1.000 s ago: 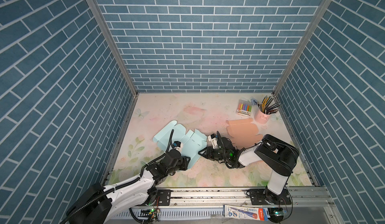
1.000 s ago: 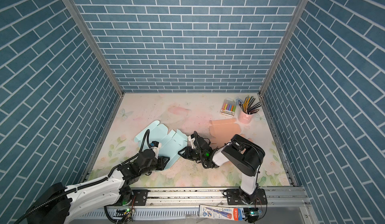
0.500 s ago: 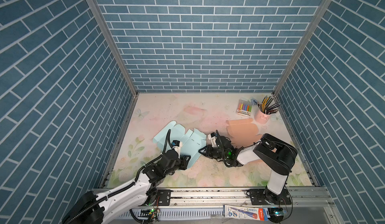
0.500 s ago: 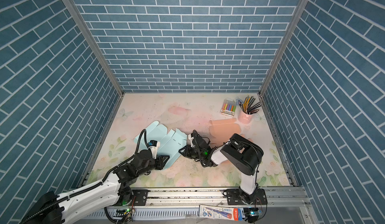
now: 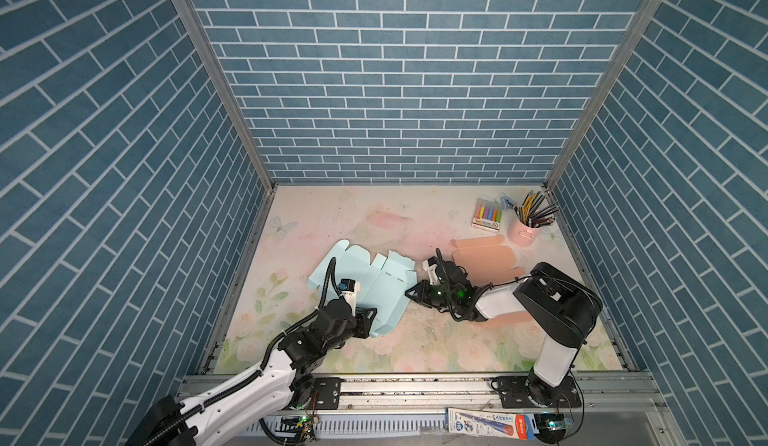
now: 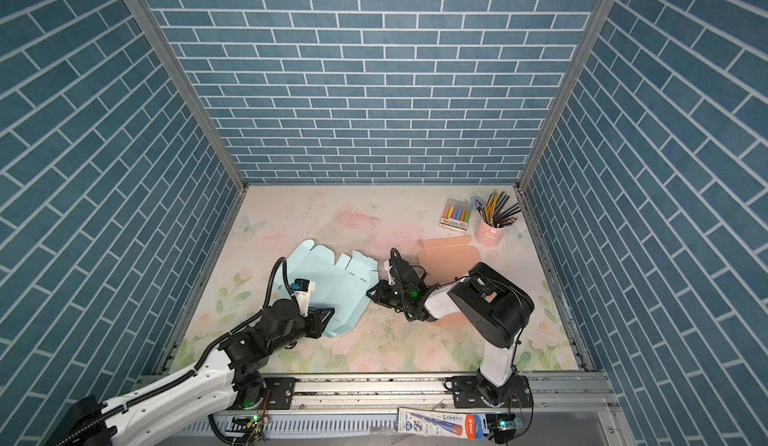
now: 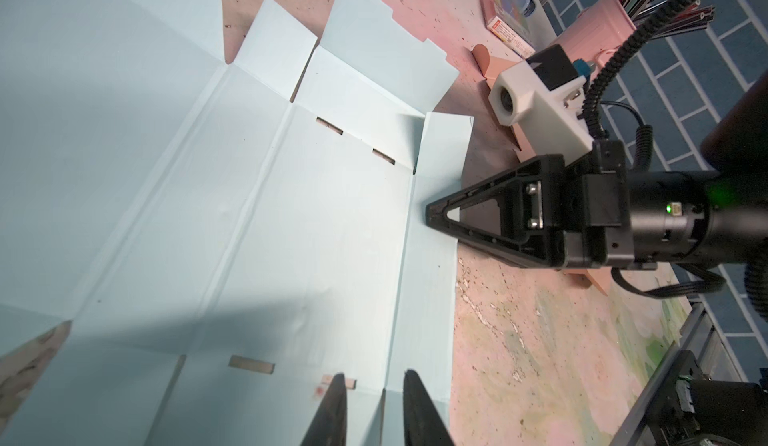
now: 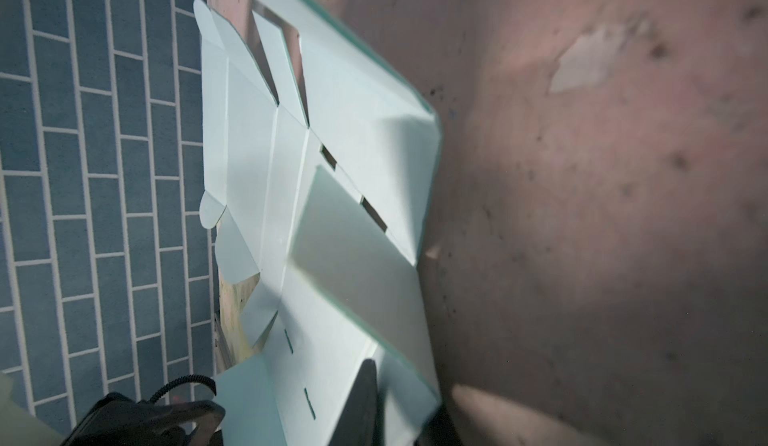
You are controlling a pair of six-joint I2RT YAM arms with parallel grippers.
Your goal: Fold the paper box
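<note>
The paper box (image 5: 376,284) (image 6: 338,288) is a flat light-blue cut-out with creases and slots, lying left of the table's middle. My left gripper (image 5: 371,319) (image 6: 327,319) sits at its near edge. In the left wrist view its two dark fingers stand a little apart on top of the sheet (image 7: 291,215), so the left gripper (image 7: 372,375) is open. My right gripper (image 5: 409,294) (image 6: 370,293) (image 7: 430,215) is at the sheet's right edge. It is still part open around the narrow side flap, which runs between its fingers (image 8: 365,398) and is lifted off the table.
A flat peach cut-out (image 5: 486,257) lies under and behind my right arm. A pink cup of pencils (image 5: 524,232) and a pack of markers (image 5: 487,215) stand at the back right. Brick-patterned walls enclose the table on three sides.
My right gripper's jaws have narrowed but are still part open at the sheet's right flap and it has shifted slightly toward the back. The left gripper has stayed at the near edge.
</note>
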